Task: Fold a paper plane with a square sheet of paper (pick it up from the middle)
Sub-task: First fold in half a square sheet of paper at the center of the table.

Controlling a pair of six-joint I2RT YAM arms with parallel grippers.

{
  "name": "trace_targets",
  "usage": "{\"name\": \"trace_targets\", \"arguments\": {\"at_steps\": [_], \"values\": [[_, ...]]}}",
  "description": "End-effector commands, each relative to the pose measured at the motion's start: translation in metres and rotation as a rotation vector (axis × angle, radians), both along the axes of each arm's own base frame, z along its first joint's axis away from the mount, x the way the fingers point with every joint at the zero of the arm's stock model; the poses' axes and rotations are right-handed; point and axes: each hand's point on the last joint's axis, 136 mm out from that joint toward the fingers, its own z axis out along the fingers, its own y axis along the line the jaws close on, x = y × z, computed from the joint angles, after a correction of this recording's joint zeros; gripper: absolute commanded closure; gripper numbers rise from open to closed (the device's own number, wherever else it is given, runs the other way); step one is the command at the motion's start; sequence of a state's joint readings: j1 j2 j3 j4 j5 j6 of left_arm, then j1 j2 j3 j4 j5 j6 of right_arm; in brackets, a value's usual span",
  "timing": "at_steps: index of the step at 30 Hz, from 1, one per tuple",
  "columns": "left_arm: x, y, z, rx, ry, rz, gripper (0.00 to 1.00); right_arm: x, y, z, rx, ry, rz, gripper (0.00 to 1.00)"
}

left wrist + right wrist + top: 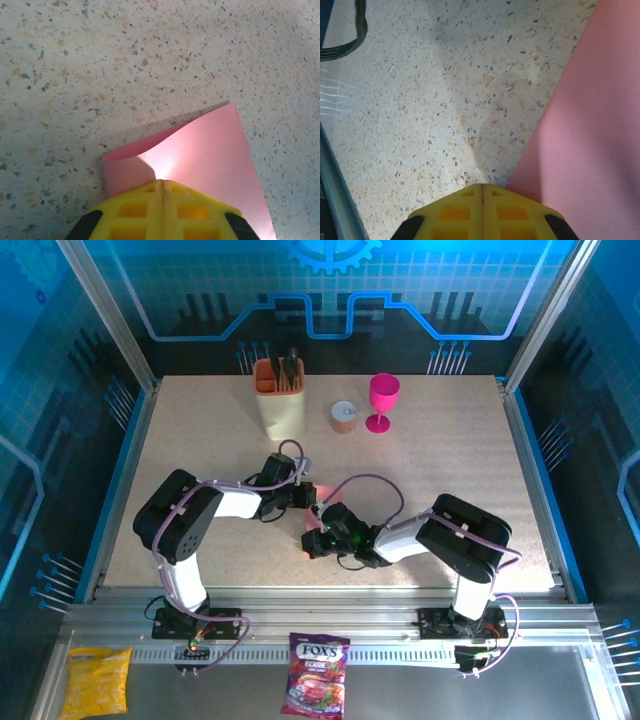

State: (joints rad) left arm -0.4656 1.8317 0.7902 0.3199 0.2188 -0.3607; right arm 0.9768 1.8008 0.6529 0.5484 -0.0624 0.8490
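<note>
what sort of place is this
Probably a robot test cell, not a home: a speckled table fenced by aluminium rails and blue circuit-print panels, with the left arm and right arm bolted at its near edge, working on the square sheet of paper.

Purple candy bag, near edge: brand "FOX'S"; smaller print unreadable.

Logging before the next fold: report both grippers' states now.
Left gripper: closed, pinching the square sheet of paper at its curled edge.
Right gripper: closed beside the sheet; whether it grips it cannot be told.
</note>
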Motion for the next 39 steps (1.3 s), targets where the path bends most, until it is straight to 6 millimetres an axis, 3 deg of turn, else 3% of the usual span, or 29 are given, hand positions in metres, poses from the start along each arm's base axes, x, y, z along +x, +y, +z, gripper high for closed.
{"name": "trace_targets", "arguments": {"at_steps": [1,14,26,30,35,39], "values": [[-0.021,0.027,-0.047,0.113,0.147,0.054,1.0,-0.032,-0.014,-0.033,-0.1,0.102,0.063,1.0],[-0.02,0.028,-0.051,0.118,0.164,0.071,1.0,-0.059,-0.027,-0.039,-0.402,0.176,0.187,1.0],[-0.022,0.031,-0.054,0.129,0.177,0.079,1.0,-0.103,-0.029,-0.043,-0.245,0.248,0.197,1.0],[-0.022,0.031,-0.052,0.126,0.175,0.083,1.0,-0.101,-0.036,-0.017,-0.194,0.222,0.185,1.0],[-0.025,0.032,-0.051,0.122,0.176,0.084,1.0,-0.072,-0.043,0.041,-0.137,0.108,0.139,1.0],[-0.028,0.033,-0.053,0.127,0.18,0.084,1.0,-0.049,-0.043,0.074,-0.119,0.038,0.111,1.0]]}}
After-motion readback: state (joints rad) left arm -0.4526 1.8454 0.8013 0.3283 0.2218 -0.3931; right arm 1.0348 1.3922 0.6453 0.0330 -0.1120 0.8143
